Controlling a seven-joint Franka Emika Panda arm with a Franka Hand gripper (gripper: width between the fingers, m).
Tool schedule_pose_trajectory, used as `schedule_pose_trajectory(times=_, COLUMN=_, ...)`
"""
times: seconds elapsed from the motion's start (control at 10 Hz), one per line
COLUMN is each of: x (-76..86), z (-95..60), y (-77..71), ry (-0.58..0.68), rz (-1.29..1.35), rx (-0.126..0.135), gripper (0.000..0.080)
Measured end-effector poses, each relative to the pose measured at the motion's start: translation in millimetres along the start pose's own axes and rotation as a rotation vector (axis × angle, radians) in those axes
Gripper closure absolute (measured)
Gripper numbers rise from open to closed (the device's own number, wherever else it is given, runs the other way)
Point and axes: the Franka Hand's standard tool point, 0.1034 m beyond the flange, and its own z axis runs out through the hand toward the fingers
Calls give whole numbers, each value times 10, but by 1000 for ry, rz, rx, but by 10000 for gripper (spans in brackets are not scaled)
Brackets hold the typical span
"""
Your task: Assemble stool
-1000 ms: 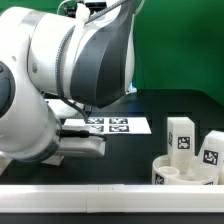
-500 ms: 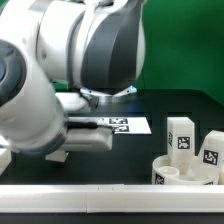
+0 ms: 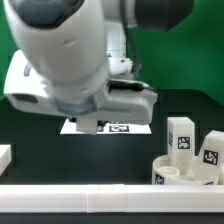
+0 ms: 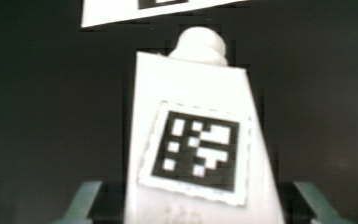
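In the wrist view a white stool leg (image 4: pixel 190 130) with a black-and-white tag is held above the dark table, its rounded peg end pointing away from me. My gripper (image 4: pixel 201 198) is closed on the leg's near end. In the exterior view this leg's end shows below the gripper's hand. The round rimmed seat disc (image 3: pixel 185 173) sits at the exterior view's lower right, with two more tagged legs (image 3: pixel 180 135) (image 3: pixel 211 150) standing in it.
The marker board (image 3: pixel 122 127) lies behind the arm and also shows in the wrist view (image 4: pixel 158 8). A white block (image 3: pixel 4 157) sits at the exterior view's left edge. A plain white bar (image 3: pixel 110 196) runs along the front edge.
The arm has swung from the exterior view's left toward the middle and turned. It now covers the left part of the marker board. The seat disc and the two standing legs have not moved.
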Motion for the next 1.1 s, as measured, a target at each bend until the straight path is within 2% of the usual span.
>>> schedule_pose_trajectory(times=0.1, x=34, z=27, y=37, ry=5, rz=-1, rx=1, gripper=473)
schedule_pose_trajectory(times=0.3, x=101, z=-12, y=37, ry=47, rz=-1, rx=2, gripper=472)
schedule_pose_trajectory(times=0.4, x=224, z=-89, y=21, ry=139, rz=-3, rx=2, gripper=473)
schedule_pose_trajectory(times=0.5, x=269, z=-156, y=-5, ry=242, rz=-6, rx=8, gripper=473)
schedule_pose_trajectory(times=0.6, x=233, z=-172, y=-37, ry=299, rz=-6, rx=18, gripper=473)
schedule_pose_trajectory(times=0.7, x=268, z=-286, y=-95, ry=402, rz=-2, rx=29, gripper=472)
schedule_pose_trajectory(times=0.9, x=84, z=-523, y=-352, ry=508, rz=34, rx=58, gripper=473)
schedule_pose_trajectory(times=1.0, x=71, z=-662, y=-433, ry=605, rz=24, rx=65, gripper=473)
schedule_pose_trajectory(times=1.1, x=104, z=-678, y=-437, ry=687, rz=23, rx=71, gripper=473)
